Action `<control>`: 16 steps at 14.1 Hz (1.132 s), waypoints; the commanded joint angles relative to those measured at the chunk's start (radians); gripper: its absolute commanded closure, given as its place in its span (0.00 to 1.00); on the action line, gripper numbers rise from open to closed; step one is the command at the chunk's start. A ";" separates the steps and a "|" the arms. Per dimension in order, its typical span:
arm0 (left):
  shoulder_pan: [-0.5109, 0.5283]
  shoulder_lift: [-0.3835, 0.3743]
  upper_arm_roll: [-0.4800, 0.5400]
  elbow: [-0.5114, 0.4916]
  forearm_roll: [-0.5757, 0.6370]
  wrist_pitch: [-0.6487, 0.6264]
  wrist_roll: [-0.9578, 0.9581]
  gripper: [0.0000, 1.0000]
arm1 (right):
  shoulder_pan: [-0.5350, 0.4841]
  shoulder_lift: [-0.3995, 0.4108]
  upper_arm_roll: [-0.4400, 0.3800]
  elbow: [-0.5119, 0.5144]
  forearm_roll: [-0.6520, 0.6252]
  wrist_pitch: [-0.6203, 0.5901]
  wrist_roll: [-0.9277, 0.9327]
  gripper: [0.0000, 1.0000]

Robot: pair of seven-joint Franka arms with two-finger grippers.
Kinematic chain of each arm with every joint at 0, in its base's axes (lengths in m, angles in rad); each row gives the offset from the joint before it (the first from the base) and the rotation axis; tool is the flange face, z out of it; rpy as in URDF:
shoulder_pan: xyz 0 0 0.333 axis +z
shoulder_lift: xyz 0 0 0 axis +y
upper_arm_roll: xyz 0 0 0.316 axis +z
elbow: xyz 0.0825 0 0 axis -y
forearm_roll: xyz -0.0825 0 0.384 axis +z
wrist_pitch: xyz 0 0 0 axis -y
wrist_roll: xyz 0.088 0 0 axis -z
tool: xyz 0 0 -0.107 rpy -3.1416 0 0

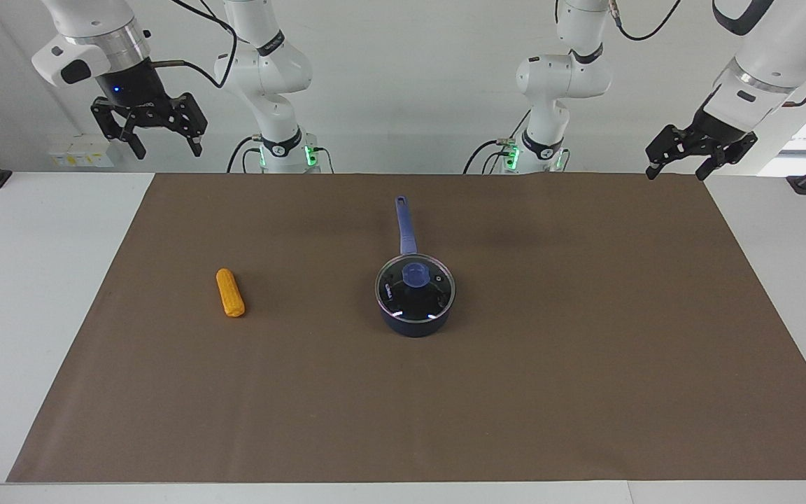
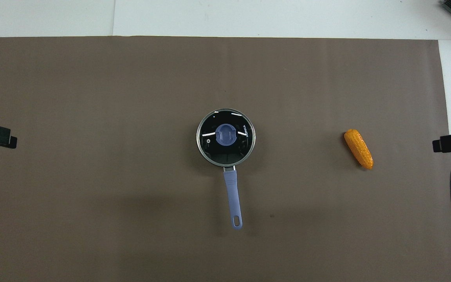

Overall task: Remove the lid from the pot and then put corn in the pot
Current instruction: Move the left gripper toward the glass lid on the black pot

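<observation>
Lid [image 1: 415, 285] covers pot [image 1: 413, 323]; corn [image 1: 230, 292] lies apart; both grippers apparently spread, empty.

We see both arms raised and waiting at their own ends of the tabletop, well above it. The right gripper [image 1: 165, 148] hangs from a near-vertical wrist, pointing straight down, its jaws spread wide with nothing between them. The left gripper [image 1: 679, 170] hangs from a near-vertical wrist too, pointing almost straight down, its jaws also apart and holding nothing. From overhead, only the dark tips of each gripper show at the edges.
</observation>
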 commanded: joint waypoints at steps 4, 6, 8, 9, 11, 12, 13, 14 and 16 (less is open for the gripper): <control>-0.002 0.006 -0.001 0.011 0.001 0.015 -0.006 0.00 | -0.009 -0.007 0.011 -0.005 -0.010 -0.004 0.018 0.00; -0.008 0.005 -0.001 0.006 0.000 0.022 -0.007 0.00 | -0.009 -0.007 0.009 -0.007 -0.009 -0.004 0.019 0.00; -0.010 0.003 -0.005 -0.014 0.000 0.040 -0.006 0.00 | -0.009 -0.007 0.009 -0.008 -0.009 -0.006 0.018 0.00; -0.011 0.003 -0.011 -0.026 0.000 0.048 -0.007 0.00 | -0.009 -0.007 0.009 -0.008 -0.009 -0.006 0.018 0.00; -0.020 0.003 -0.018 -0.049 0.000 0.064 -0.016 0.00 | -0.009 -0.009 0.009 -0.008 -0.009 -0.006 0.018 0.00; -0.042 0.008 -0.018 -0.051 0.000 0.072 -0.018 0.00 | -0.009 -0.009 0.009 -0.008 -0.009 -0.006 0.018 0.00; -0.048 0.012 -0.017 -0.057 0.000 0.077 -0.021 0.00 | -0.009 -0.009 0.009 -0.010 -0.010 -0.006 0.016 0.00; -0.057 0.014 -0.018 -0.069 0.000 0.104 -0.026 0.00 | -0.009 -0.009 0.009 -0.011 -0.013 -0.004 0.013 0.00; -0.098 0.014 -0.018 -0.112 0.000 0.158 -0.033 0.00 | -0.009 -0.010 0.008 -0.016 -0.019 0.001 0.012 0.00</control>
